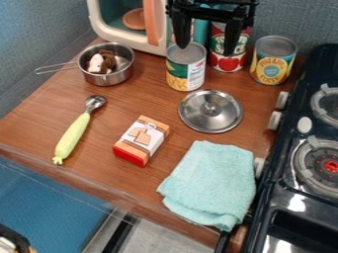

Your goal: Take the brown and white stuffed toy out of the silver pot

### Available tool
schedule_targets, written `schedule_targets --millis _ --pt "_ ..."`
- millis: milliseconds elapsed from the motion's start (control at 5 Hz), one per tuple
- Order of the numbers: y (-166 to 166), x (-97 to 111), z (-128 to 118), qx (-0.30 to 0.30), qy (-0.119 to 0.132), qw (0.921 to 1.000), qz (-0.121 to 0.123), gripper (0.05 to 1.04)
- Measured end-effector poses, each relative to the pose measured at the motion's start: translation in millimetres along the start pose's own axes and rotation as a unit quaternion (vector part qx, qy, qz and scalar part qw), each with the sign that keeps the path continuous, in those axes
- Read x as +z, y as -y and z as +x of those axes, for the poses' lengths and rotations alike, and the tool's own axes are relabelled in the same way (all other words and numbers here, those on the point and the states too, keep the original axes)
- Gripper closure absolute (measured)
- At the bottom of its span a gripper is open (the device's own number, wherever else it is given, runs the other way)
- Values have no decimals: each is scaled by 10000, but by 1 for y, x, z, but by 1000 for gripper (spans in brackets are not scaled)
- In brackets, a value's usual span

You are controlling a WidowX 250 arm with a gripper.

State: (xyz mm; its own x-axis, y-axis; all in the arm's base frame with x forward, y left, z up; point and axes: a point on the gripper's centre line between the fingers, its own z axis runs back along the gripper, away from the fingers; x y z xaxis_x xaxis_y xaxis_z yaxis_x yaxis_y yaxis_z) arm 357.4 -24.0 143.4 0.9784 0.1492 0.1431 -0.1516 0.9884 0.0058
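At the top of the camera view the black gripper (206,42) hangs open over the cans, its fingers well apart. Just below its left finger stands a can with a green, white and yellow label (186,69). A red tomato can (229,49) is partly hidden behind the right finger. To the right of that is a yellow and blue pineapple can (273,60). The space between the fingers holds nothing that I can make out as gripped. A metal lid (210,111) lies flat on the wooden counter (139,104) below the cans.
A small metal pot (117,75) with brown and white pieces sits upper left, before a toy oven (119,37). Lower down lie a green-handled spoon (74,133), a small box (141,140) and a teal cloth (210,183). The black stove (297,178) borders the right side.
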Motion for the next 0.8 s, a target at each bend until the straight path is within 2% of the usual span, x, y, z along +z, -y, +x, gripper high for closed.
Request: schedule_targets --millis 200,400,800 --pt "-1 -13 -3 0 -186 9998 45 83" --pt "-21 -15 1 270 -205 9994 113 83" --pt "-61 -11 14 694 -75 9971 299 83"
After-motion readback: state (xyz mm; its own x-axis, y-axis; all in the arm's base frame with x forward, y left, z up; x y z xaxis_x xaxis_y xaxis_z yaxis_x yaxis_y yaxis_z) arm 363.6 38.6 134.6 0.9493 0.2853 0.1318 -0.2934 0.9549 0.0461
